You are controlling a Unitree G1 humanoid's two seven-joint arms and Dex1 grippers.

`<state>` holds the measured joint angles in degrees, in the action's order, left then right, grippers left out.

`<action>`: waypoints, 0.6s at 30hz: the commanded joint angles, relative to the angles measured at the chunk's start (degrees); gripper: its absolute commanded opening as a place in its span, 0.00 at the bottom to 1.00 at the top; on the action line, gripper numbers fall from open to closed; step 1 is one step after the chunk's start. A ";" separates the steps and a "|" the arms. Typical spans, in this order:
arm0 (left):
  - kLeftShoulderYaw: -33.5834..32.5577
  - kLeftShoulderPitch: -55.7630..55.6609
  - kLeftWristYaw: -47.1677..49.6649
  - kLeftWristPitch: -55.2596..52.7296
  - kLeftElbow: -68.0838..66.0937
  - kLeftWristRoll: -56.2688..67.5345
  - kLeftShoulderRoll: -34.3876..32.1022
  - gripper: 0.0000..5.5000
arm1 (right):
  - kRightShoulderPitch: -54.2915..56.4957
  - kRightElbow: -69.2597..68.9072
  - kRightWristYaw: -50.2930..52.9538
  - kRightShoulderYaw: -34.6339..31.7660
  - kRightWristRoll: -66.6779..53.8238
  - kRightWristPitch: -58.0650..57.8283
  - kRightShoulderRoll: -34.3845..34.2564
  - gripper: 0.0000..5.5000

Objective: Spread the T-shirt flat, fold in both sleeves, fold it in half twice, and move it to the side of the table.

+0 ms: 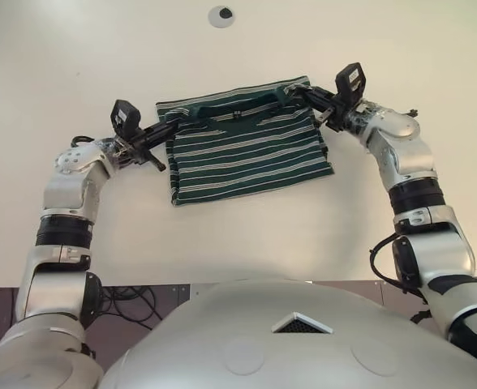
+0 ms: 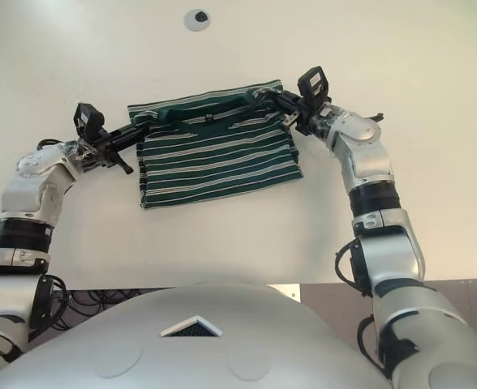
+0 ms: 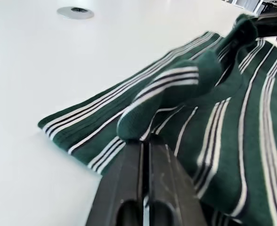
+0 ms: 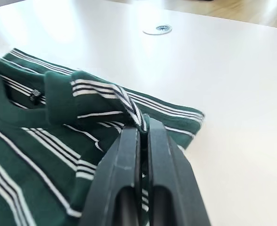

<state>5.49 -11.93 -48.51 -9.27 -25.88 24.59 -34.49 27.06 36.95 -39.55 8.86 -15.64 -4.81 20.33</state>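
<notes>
T-shirt [image 1: 242,158], dark green with thin white stripes, lies on a white table [image 1: 401,49], towards the far middle of it. It is folded into a rough rectangle, slightly skewed, with its right side farther from the robot than its left. The near edge lies flat on the table.

At the shirt's far left corner is the left gripper [image 1: 172,121], reaching in from the left. Its two black fingers [image 3: 129,165] are pressed together, almost no gap between them, pinching a rolled fold of striped cloth at their tips. That fold stands a little above the rest of the shirt.

Between the two grippers, along the far edge, a band of cloth runs from corner to corner, and the collar [image 1: 234,112] shows just nearer than it, about midway. Farther back on the table, well apart from the shirt, sits a small round grommet [image 1: 221,15].

At the shirt's far right corner is the right gripper [image 1: 294,91], reaching in from the right. Its fingers [image 4: 124,160] are likewise closed tight, with a striped edge of the shirt caught between their tips. The cloth rises slightly where it is held.
</notes>
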 commanded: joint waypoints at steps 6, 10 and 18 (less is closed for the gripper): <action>-10.07 -9.62 6.63 -8.43 -13.52 1.00 5.00 0.21 | 8.69 16.72 3.42 -6.95 2.00 7.31 -4.75 0.28; -16.00 -11.96 6.71 -12.22 -15.85 4.84 6.59 0.31 | 8.96 18.49 3.88 -8.27 3.78 14.12 -5.38 0.40; -20.66 -6.99 3.56 -9.55 -2.94 6.62 6.76 0.49 | 1.06 5.92 -0.54 -0.08 15.65 33.96 -2.91 0.58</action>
<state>-16.92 -22.55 -42.68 -24.54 -34.79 34.79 -27.06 29.41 44.60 -41.38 5.20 -6.03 25.58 16.43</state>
